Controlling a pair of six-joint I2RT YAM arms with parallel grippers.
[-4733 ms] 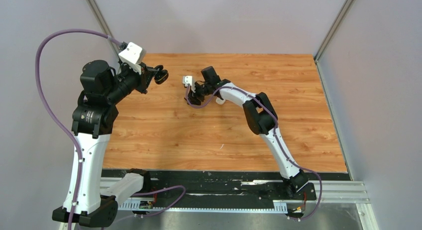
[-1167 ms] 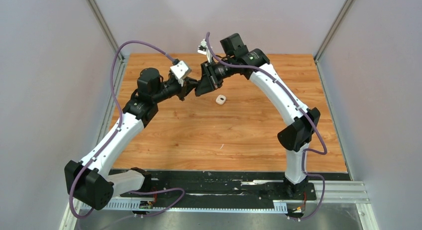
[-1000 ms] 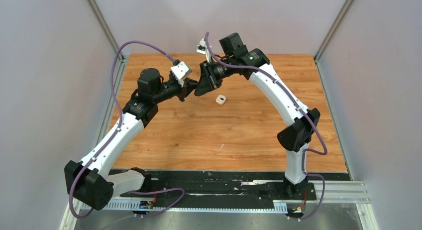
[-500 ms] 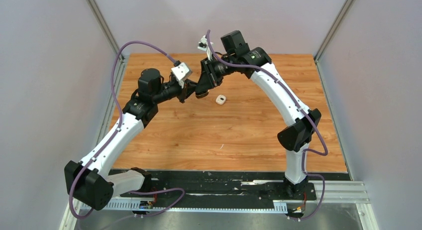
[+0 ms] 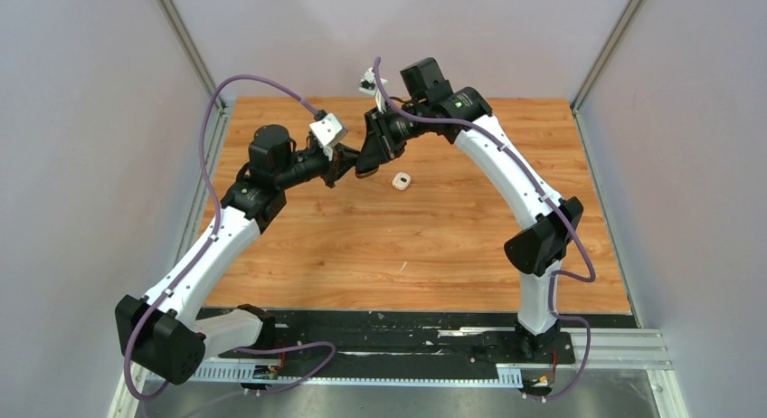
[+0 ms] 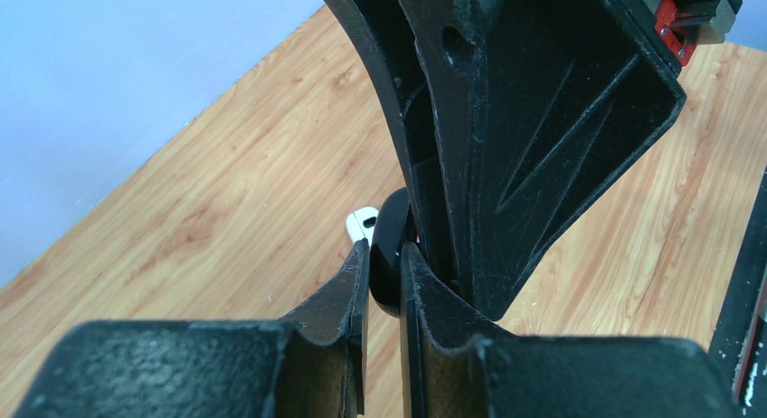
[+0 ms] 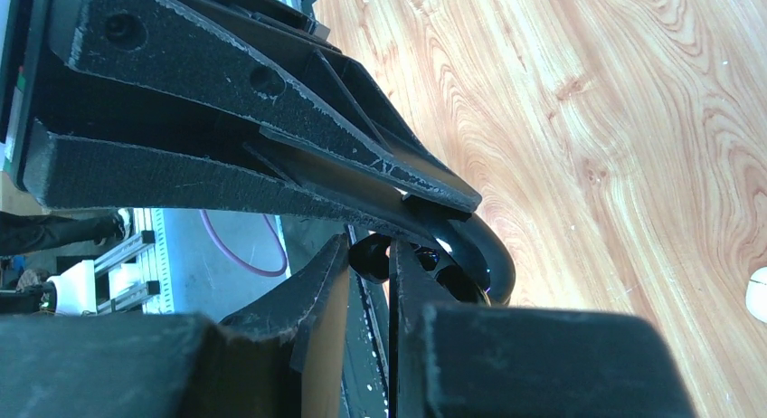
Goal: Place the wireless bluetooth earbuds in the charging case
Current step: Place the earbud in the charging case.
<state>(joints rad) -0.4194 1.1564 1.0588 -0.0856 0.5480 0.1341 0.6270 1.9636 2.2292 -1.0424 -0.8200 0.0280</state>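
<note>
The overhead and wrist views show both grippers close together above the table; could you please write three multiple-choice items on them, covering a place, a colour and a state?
1. Where is the small white rounded case? A) lying on the wooden table, B) held in mid-air, C) off the table's edge.
2. What colour is the rounded glossy object between the left gripper's fingers? A) white, B) red, C) black.
3. How is the right gripper? A) wide open, B) shut on a small black piece, C) out of view.
Answers: 1 A, it rests on the wood apart from both grippers; 2 C, the left wrist view shows it black; 3 B, its fingers pinch the piece.
</note>
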